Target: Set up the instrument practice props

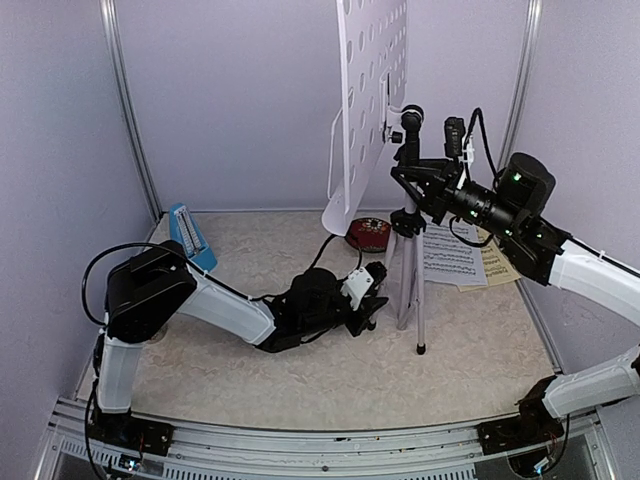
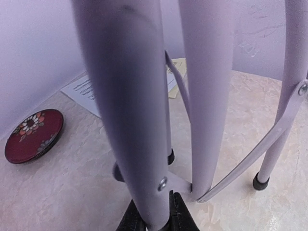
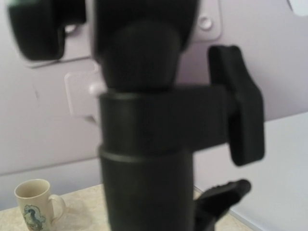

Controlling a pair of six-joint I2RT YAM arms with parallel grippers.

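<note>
White perforated music stand [image 1: 372, 90] on a silver tripod, upright right of centre on the mottled beige table [image 1: 300, 390], its desk tilted and turned edge-on to the overhead camera. The left gripper [image 1: 378, 305] lies low at the left foot of the tripod. In the left wrist view its black fingertips [image 2: 182, 214] press against either side of one silver leg, so it is clamped on that leg. The right gripper [image 1: 412, 172] reaches in from the right at the black column just under the desk. The right wrist view is filled by the column's black collar and clamp knob, blurred, with one dark finger just beside the collar, so the jaws are closed on the column.

Other task items:
- A white music sheet [image 1: 450, 255] lies flat on the table right of the tripod.
- A yellow sheet [image 1: 498, 262] lies just beside it, further right.
- A small blue pyramid metronome [image 1: 190, 236] stands at the back left — well apart from the stand.

Other objects:
- A red round plate [image 1: 368, 233] with a flower pattern sits behind the tripod, near the back wall.
- A pale patterned mug [image 3: 32, 204] stands upright on the table — seen only in the right wrist view.
</note>
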